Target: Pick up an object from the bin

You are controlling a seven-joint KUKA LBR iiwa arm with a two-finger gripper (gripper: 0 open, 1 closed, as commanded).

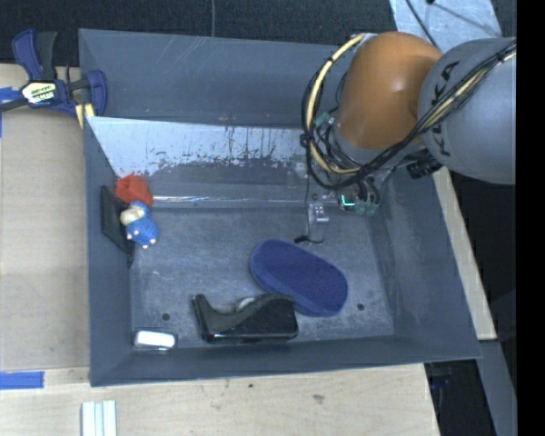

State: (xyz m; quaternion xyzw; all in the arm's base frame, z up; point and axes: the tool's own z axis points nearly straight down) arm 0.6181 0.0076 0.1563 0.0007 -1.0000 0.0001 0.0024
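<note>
No text is legible anywhere (dark lettering on the grey arm [477,125] is unreadable).

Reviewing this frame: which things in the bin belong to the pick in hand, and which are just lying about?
In play:
- end effector, over the bin floor
- dark blue oval pad, the thing nearest to it
- grey bin

Lying about:
- black stapler-like tool
- small white piece
- blue-and-white toy figure
- red piece
- black flat piece at the left wall
</note>
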